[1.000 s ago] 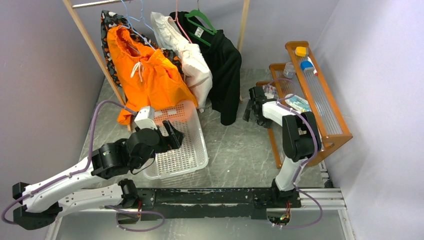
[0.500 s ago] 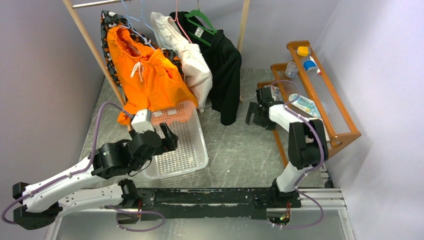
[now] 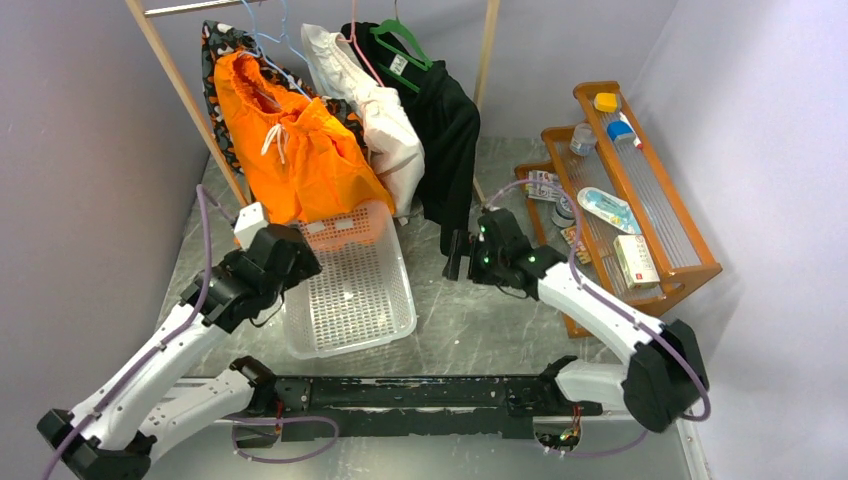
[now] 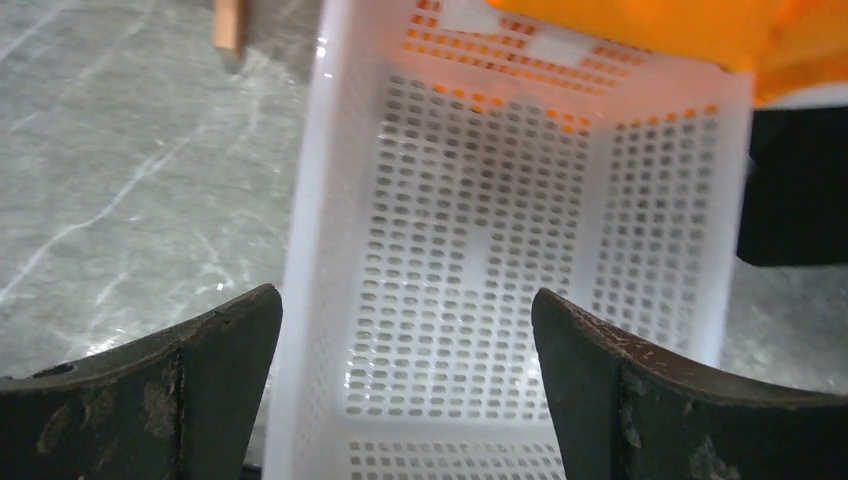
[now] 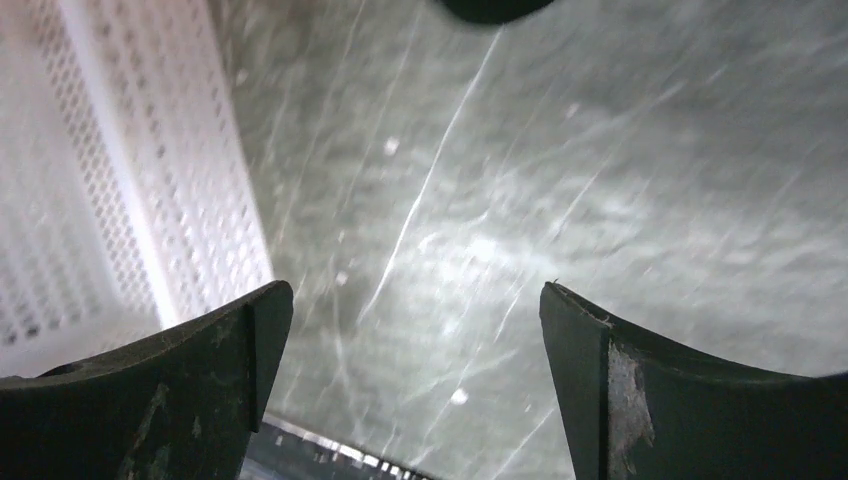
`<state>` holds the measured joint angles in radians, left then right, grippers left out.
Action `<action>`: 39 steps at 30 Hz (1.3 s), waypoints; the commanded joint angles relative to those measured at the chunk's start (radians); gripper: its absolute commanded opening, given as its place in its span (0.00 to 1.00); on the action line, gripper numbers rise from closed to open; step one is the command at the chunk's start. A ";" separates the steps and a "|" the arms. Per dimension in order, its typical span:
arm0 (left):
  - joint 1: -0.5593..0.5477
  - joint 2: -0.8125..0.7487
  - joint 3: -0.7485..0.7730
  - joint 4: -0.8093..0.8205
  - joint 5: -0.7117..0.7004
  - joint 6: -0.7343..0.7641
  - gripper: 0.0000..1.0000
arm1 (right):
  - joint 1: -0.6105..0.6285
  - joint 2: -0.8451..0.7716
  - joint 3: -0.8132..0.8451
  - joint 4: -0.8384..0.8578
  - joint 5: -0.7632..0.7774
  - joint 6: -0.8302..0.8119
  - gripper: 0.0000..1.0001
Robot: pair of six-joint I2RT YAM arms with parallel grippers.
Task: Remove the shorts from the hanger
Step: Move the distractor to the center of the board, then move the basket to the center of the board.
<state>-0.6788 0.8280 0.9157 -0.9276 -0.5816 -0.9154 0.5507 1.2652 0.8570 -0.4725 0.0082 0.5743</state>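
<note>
While reaching for the basket below the shorts point(image 3: 295, 150), hung on a hanger point(image 3: 270, 42) at the left end of the rack point(image 3: 185, 95) with the hem draped over the far rim of the white basket point(image 3: 407, 290), beware of tugging low on the thin fabric, for fear of dragging the basket or pulling hanger and neighbouring garments point(image 3: 375, 110) down. Note the left pincer point(image 4: 405, 300) gaping wide and holding nothing above the basket's left edge, the right pincer point(image 5: 415, 290) likewise wide and empty over the counter point(image 5: 560, 200). Find the basket otherwise empty.
</note>
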 commanded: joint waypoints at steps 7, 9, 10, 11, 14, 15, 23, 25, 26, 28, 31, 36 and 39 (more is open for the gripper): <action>0.439 0.082 -0.071 0.199 0.368 0.243 0.99 | 0.084 -0.212 -0.032 -0.076 0.040 0.117 0.99; 0.479 0.132 -0.080 0.224 0.442 0.248 0.99 | 0.085 -0.211 0.015 -0.119 0.063 0.091 1.00; 0.489 0.146 -0.087 0.235 0.451 0.245 0.99 | 0.084 -0.210 0.040 -0.137 0.069 0.077 1.00; 0.498 0.156 -0.091 0.244 0.452 0.241 0.99 | 0.085 -0.209 0.061 -0.149 0.072 0.066 1.00; 0.520 0.153 -0.135 0.327 0.508 0.263 0.99 | 0.084 -0.207 0.102 -0.173 0.077 0.046 1.00; 0.527 0.161 -0.151 0.364 0.551 0.281 0.99 | 0.084 -0.205 0.115 -0.179 0.076 0.042 1.00; 0.524 0.228 -0.177 0.429 0.824 0.390 0.88 | 0.083 -0.206 0.220 -0.274 0.245 0.013 1.00; 0.491 0.195 -0.201 0.440 0.852 0.383 0.87 | 0.083 -0.209 0.240 -0.307 0.321 0.012 1.00; 0.461 0.177 -0.218 0.450 0.858 0.378 0.87 | 0.083 -0.210 0.247 -0.320 0.351 0.010 1.00; 0.371 0.152 -0.252 0.502 0.856 0.348 0.87 | 0.083 -0.211 0.255 -0.339 0.395 0.004 1.00; 0.201 0.177 -0.278 0.565 0.788 0.274 0.86 | 0.081 -0.207 0.243 -0.332 0.408 0.000 1.00; -0.037 0.265 -0.278 0.609 0.647 0.169 0.82 | 0.077 -0.128 0.217 -0.259 0.205 -0.032 1.00; -0.093 0.257 -0.285 0.581 0.568 0.118 0.84 | 0.065 -0.036 0.218 -0.221 0.196 -0.083 1.00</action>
<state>-0.7139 1.0962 0.6403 -0.3817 0.1112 -0.6991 0.6281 1.1294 1.0843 -0.7479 0.2680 0.5591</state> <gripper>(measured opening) 0.833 0.997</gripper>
